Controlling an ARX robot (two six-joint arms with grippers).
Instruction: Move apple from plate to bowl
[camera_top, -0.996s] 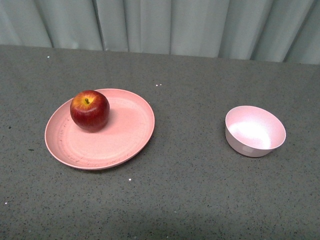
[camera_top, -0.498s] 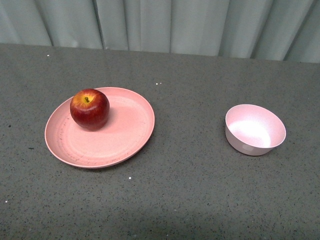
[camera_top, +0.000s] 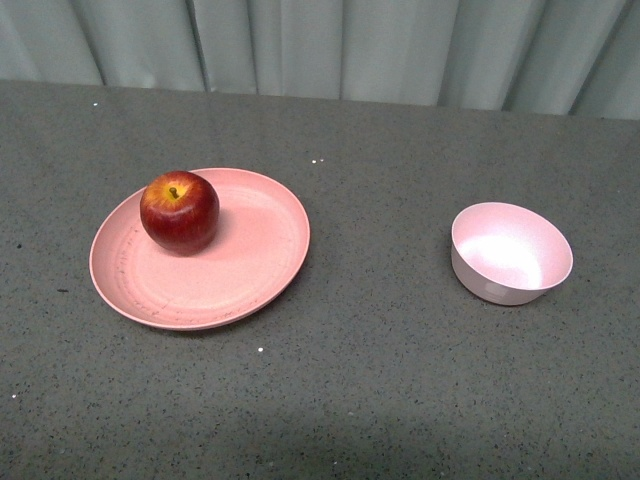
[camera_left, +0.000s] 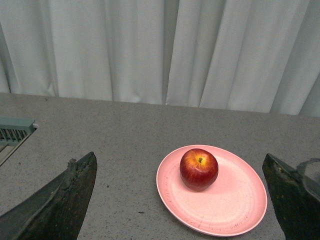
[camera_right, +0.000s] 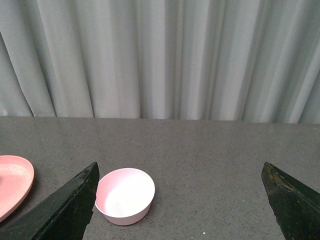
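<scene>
The dark-red apple sits on the far left part of the salmon-pink plate, left of centre on the grey table. The small pale pink bowl stands empty to the right. Neither gripper shows in the front view. In the left wrist view the apple rests on the plate, ahead of my open left gripper, which is empty and well short of it. In the right wrist view my right gripper is open and empty, with the bowl ahead beside one finger and the plate's edge at the side.
A pale pleated curtain hangs behind the table's far edge. A grey vented fixture sits at the table's side in the left wrist view.
The plate, apple and bowl sit slightly higher in the front view than a second ago, as the camera view shifted a little. Nothing on the table has moved.
</scene>
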